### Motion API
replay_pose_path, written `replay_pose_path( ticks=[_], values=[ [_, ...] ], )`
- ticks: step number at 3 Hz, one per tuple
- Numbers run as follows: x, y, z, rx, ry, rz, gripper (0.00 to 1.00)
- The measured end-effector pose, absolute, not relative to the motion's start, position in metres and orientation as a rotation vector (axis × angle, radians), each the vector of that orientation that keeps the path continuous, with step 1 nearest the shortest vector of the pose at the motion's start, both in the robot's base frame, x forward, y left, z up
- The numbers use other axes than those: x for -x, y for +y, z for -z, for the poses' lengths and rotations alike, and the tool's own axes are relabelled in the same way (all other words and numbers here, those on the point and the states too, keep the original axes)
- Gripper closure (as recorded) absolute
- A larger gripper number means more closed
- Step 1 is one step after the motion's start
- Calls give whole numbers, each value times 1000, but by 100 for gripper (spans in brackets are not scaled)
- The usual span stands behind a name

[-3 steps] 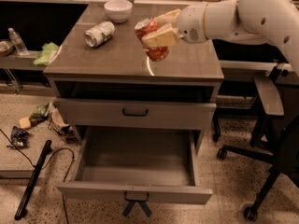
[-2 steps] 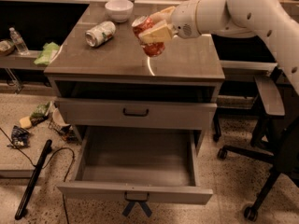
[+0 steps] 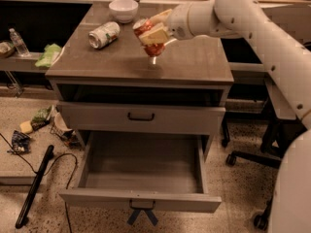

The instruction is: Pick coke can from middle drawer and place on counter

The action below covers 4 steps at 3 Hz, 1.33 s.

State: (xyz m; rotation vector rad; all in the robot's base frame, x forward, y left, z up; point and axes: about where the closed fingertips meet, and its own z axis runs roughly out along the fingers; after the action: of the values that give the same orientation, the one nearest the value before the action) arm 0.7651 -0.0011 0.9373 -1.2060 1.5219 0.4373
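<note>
From where I stand, the robot's white arm [image 3: 252, 30] reaches in from the right across the cabinet, and its hand [image 3: 146, 30] hangs over the middle of the grey-brown surface [image 3: 194, 62], towards the far side. The hand is closed narrowly round the coke can [image 3: 155, 49], with the pale fingers [image 3: 154, 34] pressed against its sides and red showing above and below them. The can sits tilted in the grip, its lower end close over the surface, just above a bright white arc [image 3: 152, 60]; I cannot tell whether it touches. To the left of the hand, well apart from it, a white-silver can [image 3: 103, 35] lies on its side on the same surface. Beyond the hand and a little to the left stands a white bowl [image 3: 123, 9], near the back edge. Straight below the hand, on the cabinet front, there is a dark open slot [image 3: 141, 95], then a shut drawer [image 3: 97, 118] with a dark handle [image 3: 141, 116], and under that a lower drawer [image 3: 141, 200] pulled far out towards me. Far off to the left of the hand, on a lower ledge, I see a clear bottle [image 3: 18, 41] and a green cloth [image 3: 48, 56]. Down on the speckled floor to the left lie some wrappers [image 3: 34, 125] and a black rod [image 3: 34, 186]. Below and right of the hand, a chair base [image 3: 248, 159] on castors stands beside the cabinet.
</note>
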Motion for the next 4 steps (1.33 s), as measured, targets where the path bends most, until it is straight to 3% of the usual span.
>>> replay_pose_path(
  ticks=[1,2,3,4],
  values=[
    [-785,8,-918,1201,1549,-416,100],
    [-799,18,-900,1184,1566,-435,82],
    [-807,31,-880,1169,1575,-476,51],
    [-808,35,-875,1164,1575,-488,29]
  ],
)
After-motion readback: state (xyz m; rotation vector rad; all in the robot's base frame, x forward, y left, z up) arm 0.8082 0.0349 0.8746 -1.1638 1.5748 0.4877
